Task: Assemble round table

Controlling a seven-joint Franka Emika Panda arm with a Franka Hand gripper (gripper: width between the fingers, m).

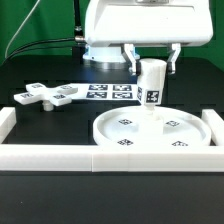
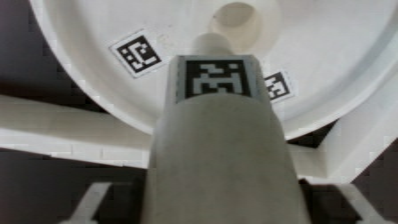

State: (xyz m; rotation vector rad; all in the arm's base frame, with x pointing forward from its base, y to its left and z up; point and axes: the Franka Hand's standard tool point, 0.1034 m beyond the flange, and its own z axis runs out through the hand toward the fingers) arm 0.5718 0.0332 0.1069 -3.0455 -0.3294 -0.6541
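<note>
The gripper (image 1: 152, 64) is in the upper middle of the exterior view. Its two fingers are clamped on the top of the leg (image 1: 152, 84), one on each side. The leg is a short thick tube, and it hangs at a tilt over the disc (image 1: 106, 128).

The disc lies flat on the black tabletop (image 1: 40, 125), in the lower right of the exterior view. In the wrist view the leg (image 2: 214, 130) points at the disc (image 2: 338, 50), and the hole (image 2: 235, 14) in the middle shows open. So I think the leg is not in yet. I cannot tell if its tip touches the disc.

The cross (image 1: 45, 96) lies by itself at the exterior view's left, well apart from the disc.

The job looks early. No two parts are joined. The leg must go into the hole, and then the cross must go on.
</note>
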